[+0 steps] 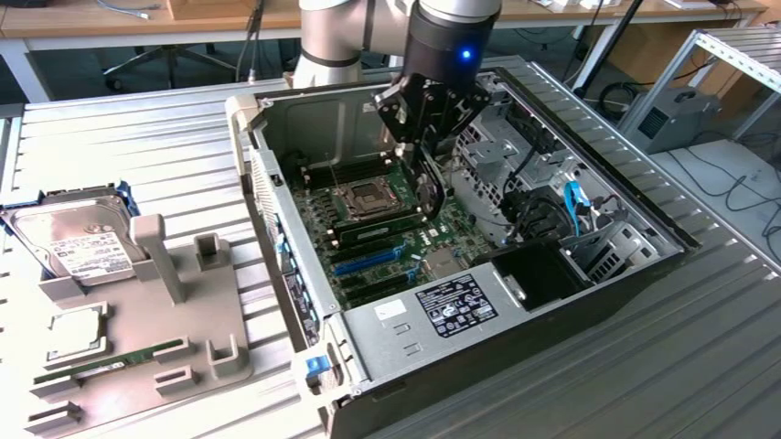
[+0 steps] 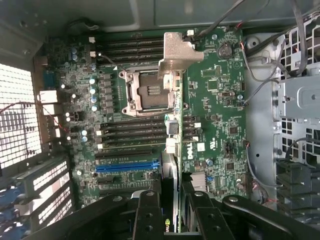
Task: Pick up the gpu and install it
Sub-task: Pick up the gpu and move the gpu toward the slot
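Gpu (image 1: 426,187) held upright on edge inside open PC case (image 1: 403,357), over mobo (image 2: 215,100).
Fingers (image 2: 148,216) clamped narrow on gpu's upper edge, card beside empty CPU socket (image 2: 150,90); grey tray (image 1: 134,384) nr desk's (image 1: 610,366) edge holds hard drive (image 1: 73,247) and mem stick (image 1: 110,363).

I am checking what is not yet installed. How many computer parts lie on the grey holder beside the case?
3 on the holder: the hard drive at its far end, the square processor chip nearer the camera, the green memory stick nearest. None seems hidden.
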Action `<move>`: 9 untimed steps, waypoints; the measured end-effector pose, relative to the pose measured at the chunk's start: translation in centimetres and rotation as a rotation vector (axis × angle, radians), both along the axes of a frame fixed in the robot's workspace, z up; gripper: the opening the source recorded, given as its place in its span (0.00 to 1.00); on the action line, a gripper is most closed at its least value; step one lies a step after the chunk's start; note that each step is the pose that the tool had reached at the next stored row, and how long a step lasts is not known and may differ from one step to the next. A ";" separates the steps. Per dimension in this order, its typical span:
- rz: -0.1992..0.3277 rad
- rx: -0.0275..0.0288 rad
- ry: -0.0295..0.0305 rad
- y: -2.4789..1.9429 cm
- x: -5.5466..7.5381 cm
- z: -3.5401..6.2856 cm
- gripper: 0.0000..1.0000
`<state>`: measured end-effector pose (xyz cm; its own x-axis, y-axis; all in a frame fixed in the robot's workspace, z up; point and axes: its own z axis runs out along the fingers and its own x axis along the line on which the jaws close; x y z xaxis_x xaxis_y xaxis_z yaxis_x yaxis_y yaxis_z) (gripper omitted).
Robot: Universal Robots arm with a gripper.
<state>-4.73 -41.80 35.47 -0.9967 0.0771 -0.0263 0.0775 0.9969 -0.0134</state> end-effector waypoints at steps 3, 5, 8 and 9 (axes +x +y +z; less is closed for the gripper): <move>0.000 -0.0001 0.0000 0.04 0.1 -0.01 0.26; 0.000 -0.0002 0.0000 0.05 0.2 -0.01 0.26; 0.000 -0.0001 0.0000 0.05 0.2 -0.01 0.26; 0.000 -0.0002 0.0000 0.05 0.2 -0.01 0.26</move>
